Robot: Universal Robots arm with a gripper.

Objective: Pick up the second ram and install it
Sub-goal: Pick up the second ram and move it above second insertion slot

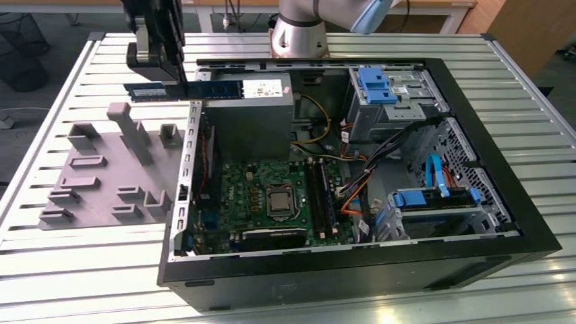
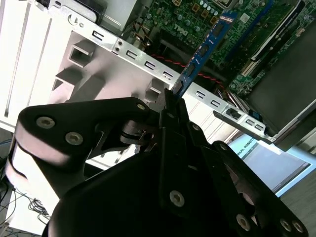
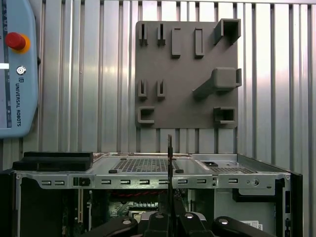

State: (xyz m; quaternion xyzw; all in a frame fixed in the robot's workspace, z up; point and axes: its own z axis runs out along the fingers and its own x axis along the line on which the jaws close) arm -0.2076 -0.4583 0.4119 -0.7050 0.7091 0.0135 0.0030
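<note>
My gripper is shut on the second ram, a slim blue stick with black chips, held level in the air. It hangs above the case's wall on the exterior view's left, between the grey holder tray and the grey power-supply box. In the second wrist view the second ram sticks out from the gripper toward the green motherboard. In the first wrist view the second ram shows edge-on, rising from the gripper over the case wall.
The open computer case holds the green motherboard with long black slots, cables and blue drive brackets. The holder tray with upright posts lies on the slatted table. A teach pendant lies beside it.
</note>
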